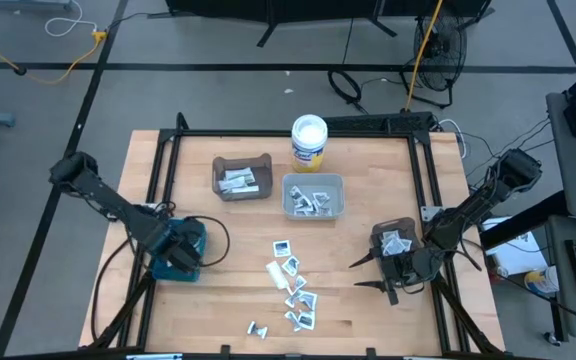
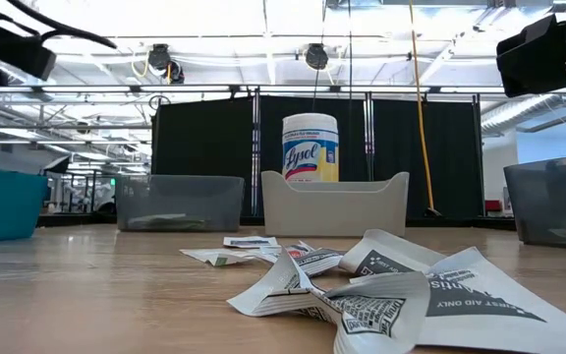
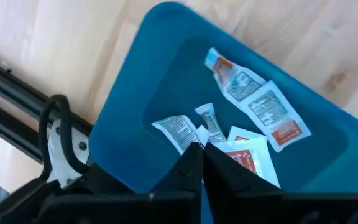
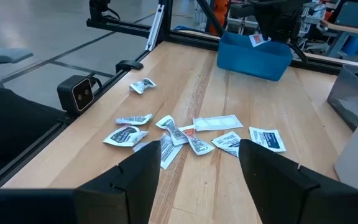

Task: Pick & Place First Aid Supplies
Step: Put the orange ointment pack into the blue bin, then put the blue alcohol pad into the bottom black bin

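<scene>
Several packets loose beside blue bin; left gripper pressed together over bin, empty; right gripper spread, beyond packets from bin.

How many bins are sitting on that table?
4. A blue bin near the left arm, a brown bin and a clear bin at the back by the white tub, and a dark bin under the right arm.

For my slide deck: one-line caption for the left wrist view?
Left pincer, shut, poised above the blue bin holding several first aid packets.
</scene>
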Available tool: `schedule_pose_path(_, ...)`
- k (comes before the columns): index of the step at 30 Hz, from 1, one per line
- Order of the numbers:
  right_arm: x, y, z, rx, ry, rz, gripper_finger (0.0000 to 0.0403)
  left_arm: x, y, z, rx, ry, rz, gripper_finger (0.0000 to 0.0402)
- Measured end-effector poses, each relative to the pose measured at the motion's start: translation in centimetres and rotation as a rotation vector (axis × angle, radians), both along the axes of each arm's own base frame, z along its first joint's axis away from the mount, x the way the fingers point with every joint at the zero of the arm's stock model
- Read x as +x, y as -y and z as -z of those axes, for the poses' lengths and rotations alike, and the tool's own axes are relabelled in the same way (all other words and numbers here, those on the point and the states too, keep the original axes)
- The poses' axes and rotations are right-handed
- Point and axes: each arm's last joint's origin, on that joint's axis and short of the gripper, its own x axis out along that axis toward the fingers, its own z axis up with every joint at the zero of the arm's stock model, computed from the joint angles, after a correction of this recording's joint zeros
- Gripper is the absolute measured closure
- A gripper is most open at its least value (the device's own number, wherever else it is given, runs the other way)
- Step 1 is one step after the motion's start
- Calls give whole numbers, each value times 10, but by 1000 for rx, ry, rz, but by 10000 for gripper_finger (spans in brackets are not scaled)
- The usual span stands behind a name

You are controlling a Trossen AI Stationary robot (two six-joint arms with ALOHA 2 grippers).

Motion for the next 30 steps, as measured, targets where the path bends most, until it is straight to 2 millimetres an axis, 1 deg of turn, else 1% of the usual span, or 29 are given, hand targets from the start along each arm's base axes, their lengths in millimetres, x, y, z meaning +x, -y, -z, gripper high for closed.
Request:
schedule_pose_path(6,0,0,0,-1,0,0,190,-11,-5,3,22,41,-49,361)
schedule_pose_path(10,0,0,0,-2,1,-1,190,-10,-2,6,25,85,5,337)
schedule_pose_path(12,0,0,0,-3,1,-1,190,-8,-1,7,25,115,43,320)
schedule_pose_path(14,0,0,0,-3,1,-1,190,-7,-1,7,39,134,43,299)
schedule_pose_path(19,0,0,0,-1,0,0,190,-9,-2,7,53,122,8,249)
schedule_pose_path(23,0,0,0,5,-2,2,190,-12,-4,6,83,120,-78,225)
schedule_pose_path(26,2,-1,5,12,-20,8,190,-8,0,-1,101,204,-61,221)
schedule_pose_path(30,13,1,7,16,20,38,190,0,9,-20,185,409,18,220)
